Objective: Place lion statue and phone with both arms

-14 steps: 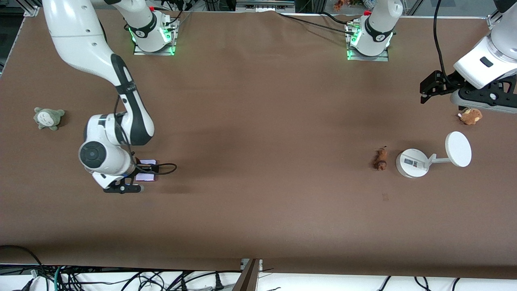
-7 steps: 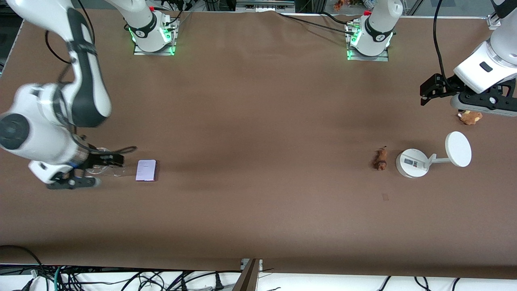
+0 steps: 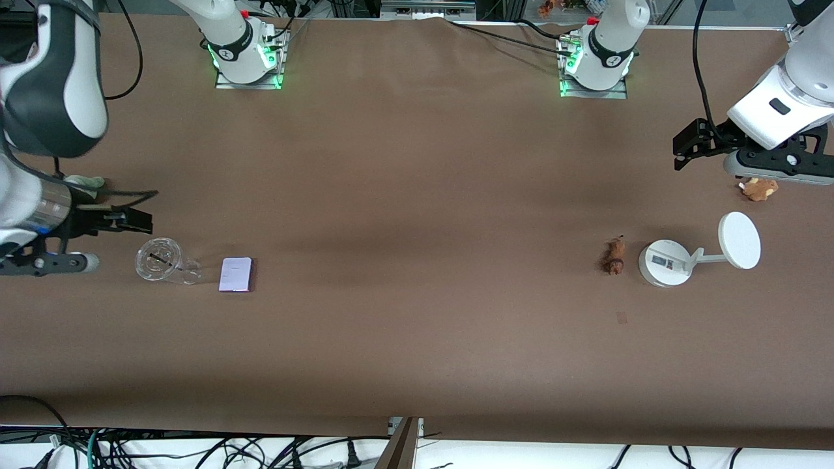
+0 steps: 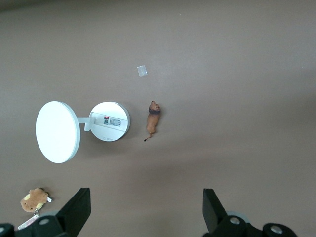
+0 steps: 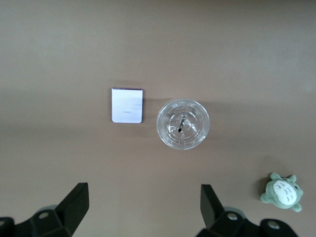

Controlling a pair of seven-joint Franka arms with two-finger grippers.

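Note:
The phone (image 3: 235, 274) lies flat on the brown table toward the right arm's end, beside a clear cup; it also shows in the right wrist view (image 5: 127, 105). The lion statue (image 3: 614, 256) lies beside the white stand's base, toward the left arm's end, and shows in the left wrist view (image 4: 153, 120). My right gripper (image 3: 133, 223) is open and empty, up in the air over the table beside the cup (image 5: 143, 202). My left gripper (image 3: 683, 148) is open and empty, high over the table by the tan plush (image 4: 146, 207).
A clear plastic cup (image 3: 159, 260) stands next to the phone (image 5: 182, 124). A white round-based stand (image 3: 664, 262) with a disc (image 3: 739, 240) is by the lion. A tan plush toy (image 3: 758, 189) and a grey-green plush toy (image 5: 282, 192) lie near the table's ends.
My right gripper has left the phone lying on the table and has risen and swung toward the right arm's end. The cup now shows. The left arm has barely moved.

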